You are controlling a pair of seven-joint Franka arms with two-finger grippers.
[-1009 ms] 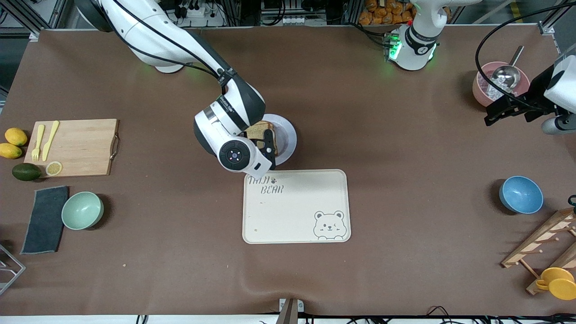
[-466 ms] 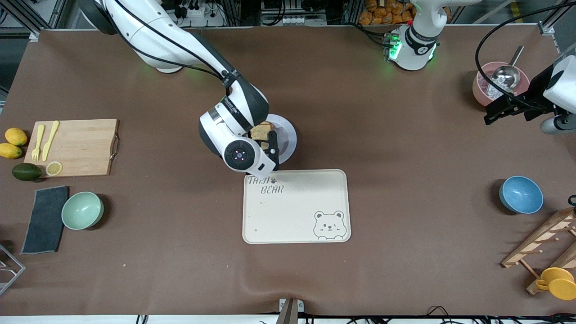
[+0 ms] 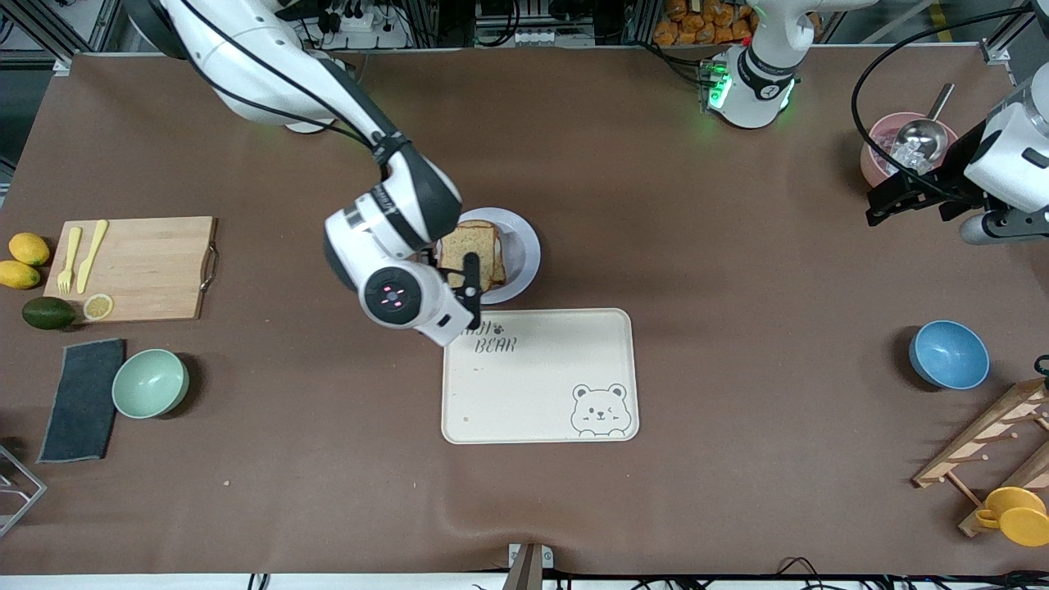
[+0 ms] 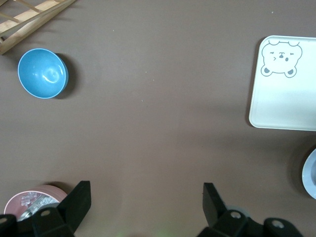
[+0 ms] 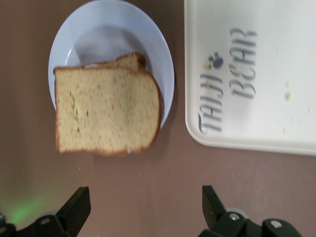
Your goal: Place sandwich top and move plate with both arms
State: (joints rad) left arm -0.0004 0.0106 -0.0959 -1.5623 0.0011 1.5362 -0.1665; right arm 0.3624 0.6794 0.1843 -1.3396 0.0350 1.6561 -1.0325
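Note:
The sandwich top point(image 3: 471, 250), a speckled tan slice with a brown crust, lies flat on another slice on the pale plate point(image 3: 524, 246). The plate sits just farther from the front camera than the cream tray. In the right wrist view the top slice point(image 5: 106, 111) overhangs the plate's rim point(image 5: 98, 29), and a corner of the lower slice point(image 5: 129, 60) peeks out. My right gripper point(image 3: 451, 274) hangs open and empty point(image 5: 145, 197) over the table beside the plate. My left gripper point(image 3: 889, 203) waits open and empty point(image 4: 145, 192) by the pink bowl.
The bear tray point(image 3: 541, 377) lies beside the plate, nearer the front camera. A pink bowl with a scoop point(image 3: 901, 152), a blue bowl point(image 3: 948, 354) and a wooden rack point(image 3: 992, 442) stand at the left arm's end. A cutting board point(image 3: 139, 266) and a mint bowl point(image 3: 150, 383) are at the right arm's end.
My right gripper opened and let go of the sandwich top, which now rests on the stack. It then drew off the plate toward the right arm's end. The left arm shifted slightly.

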